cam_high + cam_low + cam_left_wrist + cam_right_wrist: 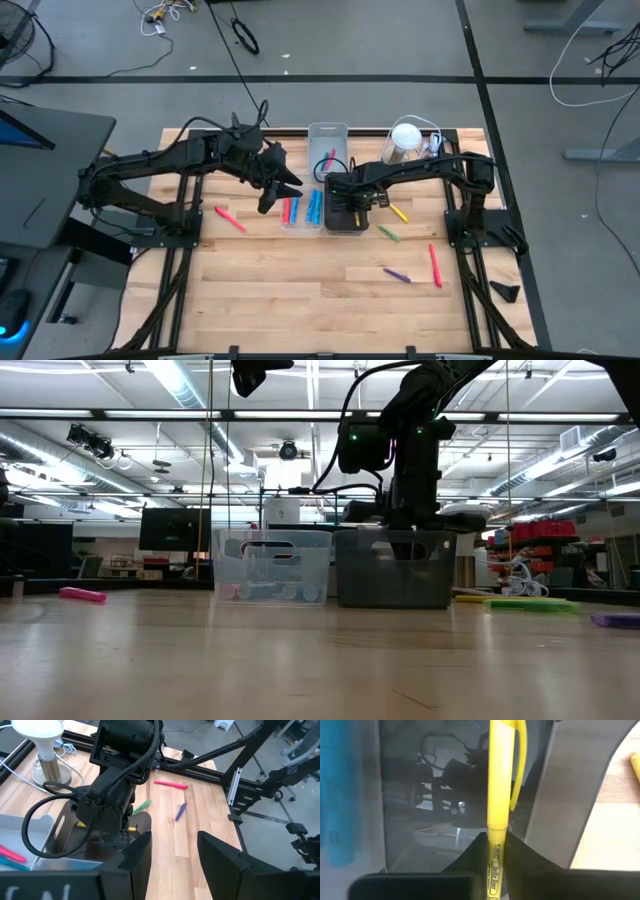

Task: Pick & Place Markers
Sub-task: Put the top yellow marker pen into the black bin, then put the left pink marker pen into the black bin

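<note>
A: How far along is the sorting?

B: Partway, I'd judge. In the high view the clear bin (pixel 303 215) at centre frame holds red and blue markers (pixel 300 209), and the right claw (pixel 348 208) sits down inside the dark bin (pixel 346 222) just to its right.

A: Is it carrying anything?

B: Yes. The right wrist view shows its fingers clenched on a yellow marker (pixel 499 795), which stands lengthwise over the dark bin's floor. Whether the grip is starting to loosen I can't tell.

A: And the left claw (pixel 283 186)?

B: It hangs above the desk (pixel 300 285), left of the clear bin, fingers (pixel 137 854) apart with nothing between them.

A: What's left out?

B: Five loose ones that I can count: a pink marker (pixel 231 218) at left centre, a yellow one (pixel 398 212) and a green marker (pixel 388 232) right of the dark bin, a purple marker (pixel 396 273) and a red marker (pixel 435 264) lower right. One more pink marker (pixel 329 160) lies in the second clear bin (pixel 327 135) at top centre
</note>
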